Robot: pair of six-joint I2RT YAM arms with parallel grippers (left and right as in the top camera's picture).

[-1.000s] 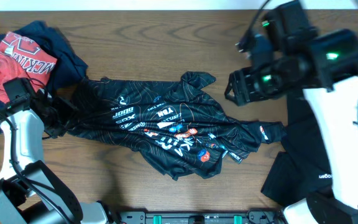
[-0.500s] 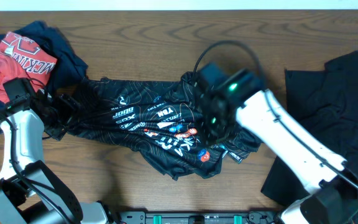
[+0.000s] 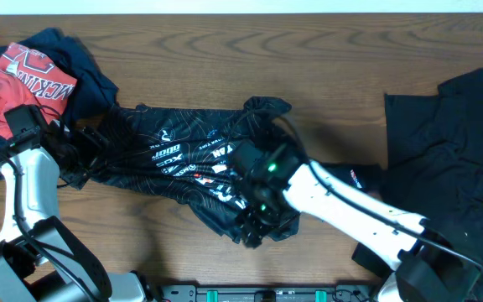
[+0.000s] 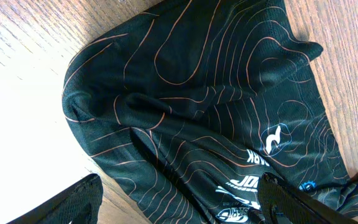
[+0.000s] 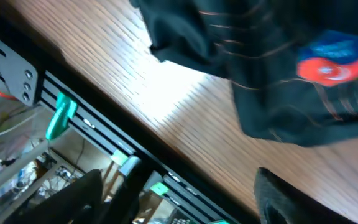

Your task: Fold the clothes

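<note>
The black jersey (image 3: 183, 159) with thin contour lines and small coloured logos lies crumpled across the middle of the table. My left gripper (image 3: 86, 151) is at its left end. In the left wrist view the jersey (image 4: 204, 106) fills about half the frame and my left gripper (image 4: 182, 205) is open, with cloth lying between the wide-apart fingers (image 4: 291, 202) but not pinched. My right gripper (image 3: 254, 225) hovers over the jersey's front hem. In the right wrist view the right gripper (image 5: 179, 199) is open and empty above the table's front edge, the hem (image 5: 260, 68) just ahead of it.
A red printed shirt (image 3: 23, 80) lies on a navy garment (image 3: 86, 71) at the back left. A plain black garment (image 3: 451, 151) covers the right side. A dark rail with green clips (image 5: 67, 118) runs below the front table edge (image 3: 225, 289).
My right arm swung from the back right across the jersey to its front hem, and its jaws opened. My left gripper's jaws spread wider while the arm stayed in place.
</note>
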